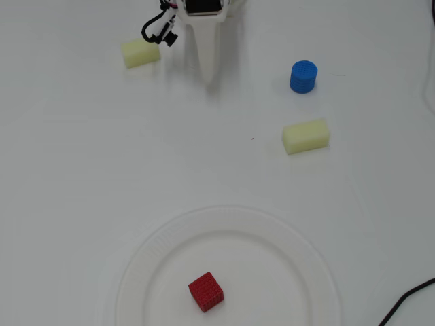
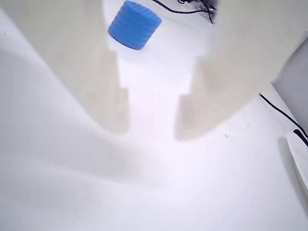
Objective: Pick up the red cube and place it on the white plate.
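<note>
The red cube lies on the white plate, left of the plate's middle, at the bottom of the overhead view. My gripper is far from it at the top of that view, pointing down at the table, and holds nothing. In the wrist view the gripper shows two pale fingers with a narrow gap between the tips and bare white table in the gap. The cube and the plate are out of the wrist view.
A blue cylinder stands right of the gripper and shows in the wrist view. One pale yellow block lies below it, another left of the gripper. A black cable runs at the lower right.
</note>
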`<state>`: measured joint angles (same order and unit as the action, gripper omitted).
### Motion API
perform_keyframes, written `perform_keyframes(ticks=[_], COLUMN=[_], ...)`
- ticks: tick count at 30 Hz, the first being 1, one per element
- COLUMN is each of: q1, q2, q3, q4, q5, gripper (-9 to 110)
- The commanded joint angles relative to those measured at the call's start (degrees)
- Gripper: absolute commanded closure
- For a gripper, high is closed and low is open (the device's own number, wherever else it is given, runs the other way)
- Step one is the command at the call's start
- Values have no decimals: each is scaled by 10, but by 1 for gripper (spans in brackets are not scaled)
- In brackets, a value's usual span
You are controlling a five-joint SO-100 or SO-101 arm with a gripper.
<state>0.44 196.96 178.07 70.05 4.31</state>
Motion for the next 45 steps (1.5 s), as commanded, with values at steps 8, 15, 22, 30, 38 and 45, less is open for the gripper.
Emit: perform_keyframes(ticks=[8,15,22,30,38,45], q1=[10,9,2,11,11,11], q2=[4,4,4,4,4,4], q3=[46,72,71,71,71,71], q4=[-4,1,1,1,1,1], q5=[-25,-34,-40,-29,-28,-28], gripper=[102,102,102,97,96,96])
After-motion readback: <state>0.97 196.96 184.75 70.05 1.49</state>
